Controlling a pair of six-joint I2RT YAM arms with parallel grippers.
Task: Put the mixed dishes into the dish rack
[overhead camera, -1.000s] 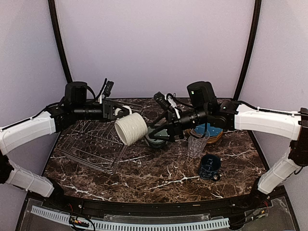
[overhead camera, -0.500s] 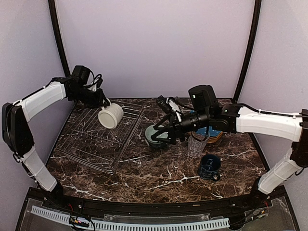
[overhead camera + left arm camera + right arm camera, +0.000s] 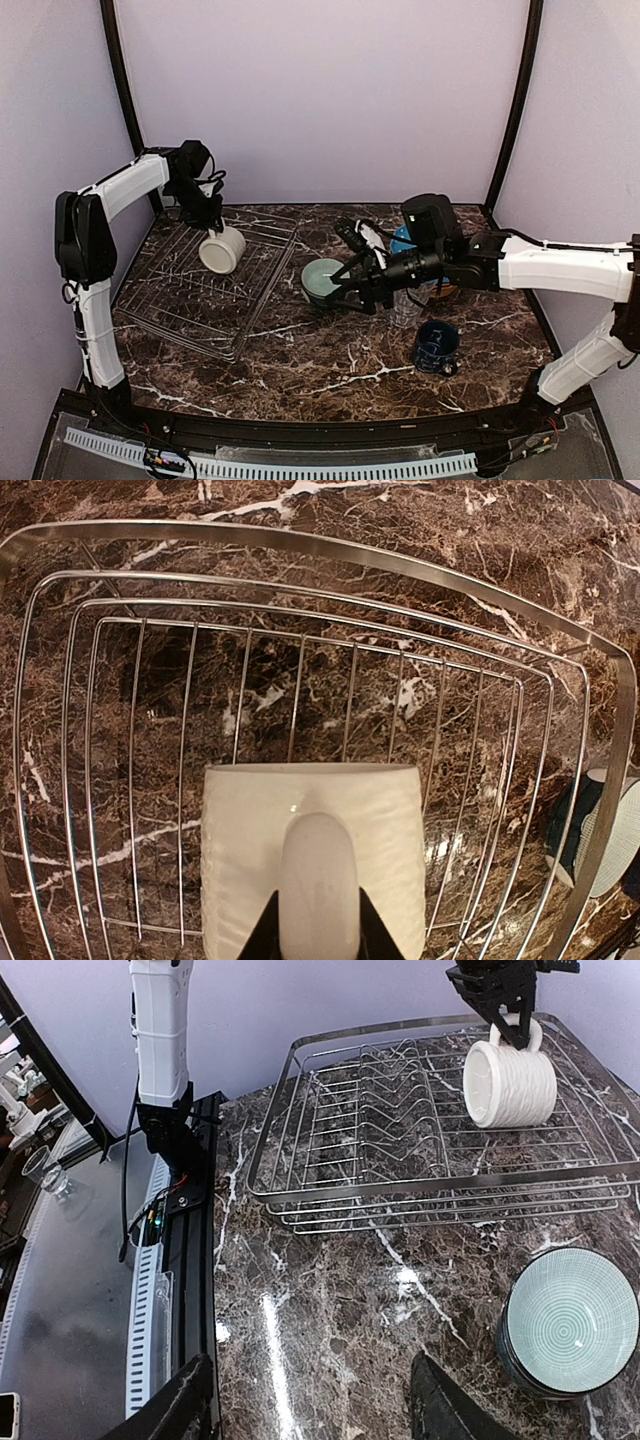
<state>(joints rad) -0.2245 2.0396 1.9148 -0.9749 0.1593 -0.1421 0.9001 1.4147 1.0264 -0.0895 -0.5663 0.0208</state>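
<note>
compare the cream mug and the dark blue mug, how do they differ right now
The cream mug is pale and ribbed, the dark blue mug dark. The cream mug hangs tipped from the left gripper by its handle; the dark blue mug stands upright, untouched. The cream mug is over the dish rack; the dark blue mug sits on the table outside it. Both have handles.

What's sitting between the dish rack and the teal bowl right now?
Nothing: only a bare strip of marble tabletop separates the dish rack from the pale-teal bowl, clearest in the right wrist view.
</note>
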